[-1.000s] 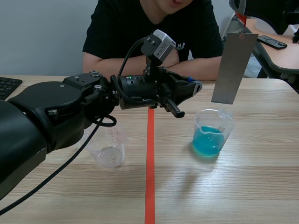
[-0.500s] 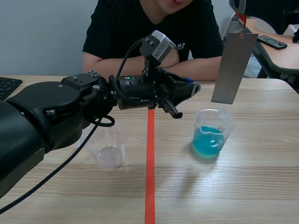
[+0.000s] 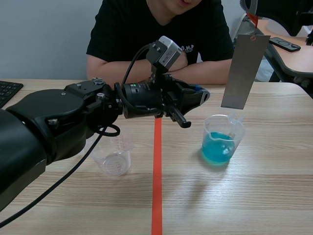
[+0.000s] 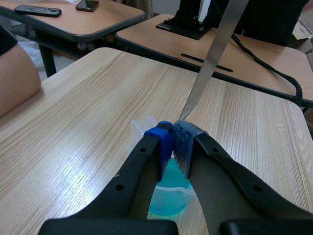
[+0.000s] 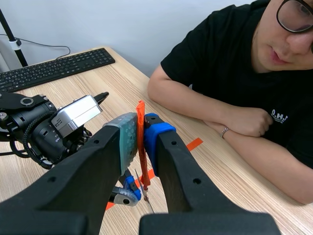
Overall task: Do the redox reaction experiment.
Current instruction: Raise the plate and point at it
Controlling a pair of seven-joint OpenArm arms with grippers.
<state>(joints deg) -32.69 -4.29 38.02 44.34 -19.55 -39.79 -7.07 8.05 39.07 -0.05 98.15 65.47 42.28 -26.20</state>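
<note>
My left end effector (image 3: 204,93) has eased back a little toward its own side, pads together on nothing, hovering above the worktop (image 3: 254,196) near the cup of blue liquid (image 3: 221,139). The metal strip (image 3: 243,71) has not moved: it hangs just above that cup, its lower edge clear of the liquid, so the dip is not yet done. My right end effector (image 5: 141,129) is clamped on a thin orange tab, from which the strip hangs. An empty cup (image 3: 113,156) sits under my left arm. A person (image 3: 161,29) sits opposite with folded arms; nothing blocks the way down.
</note>
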